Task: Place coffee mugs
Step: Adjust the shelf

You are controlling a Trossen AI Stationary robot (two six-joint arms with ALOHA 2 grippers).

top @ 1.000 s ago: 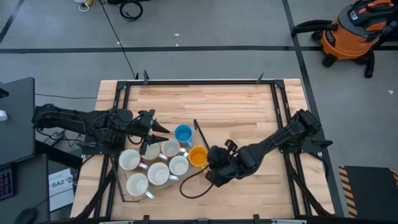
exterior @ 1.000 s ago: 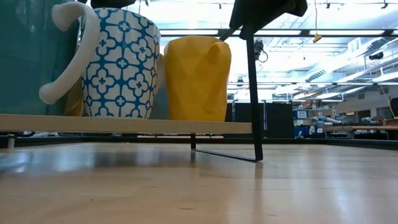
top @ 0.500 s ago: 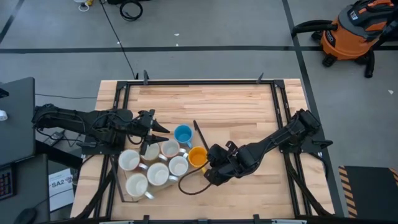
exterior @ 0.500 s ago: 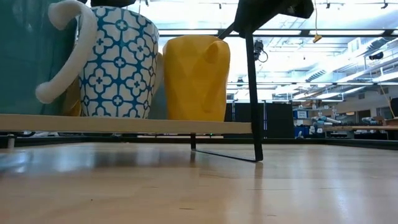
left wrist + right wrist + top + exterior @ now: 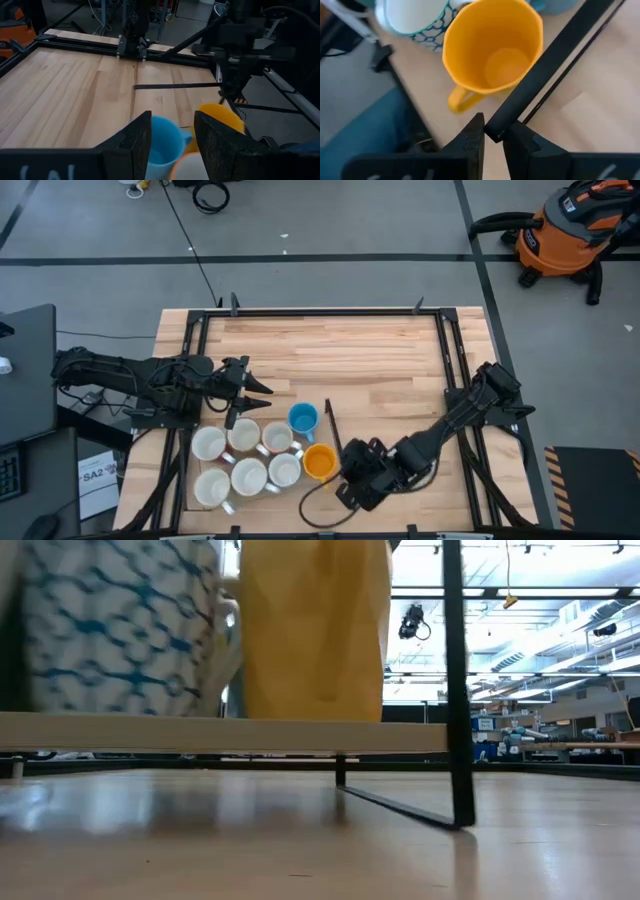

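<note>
From my station I see the right end effector low over the near middle of the worktop, its fingers closed on the black bar of a thin metal frame that carries a flat tray. The tray sits toward the near left of the worktop and holds the coffee mugs packed together. The orange-yellow mug stands at the tray's right edge, just beside the right end effector, with its handle showing in the right wrist view. The blue mug stands just beyond it, and the white and pale mugs fill the rest of the tray to the left in two rows. In the low view the tray edge runs level above the wood, with the yellow mug and a blue-patterned white mug on top and the frame's black leg reaching the worktop. The left end effector hovers at the far left side of the tray, just above the mugs, its two fingers parted with nothing between them, the blue mug showing in the gap.
</note>
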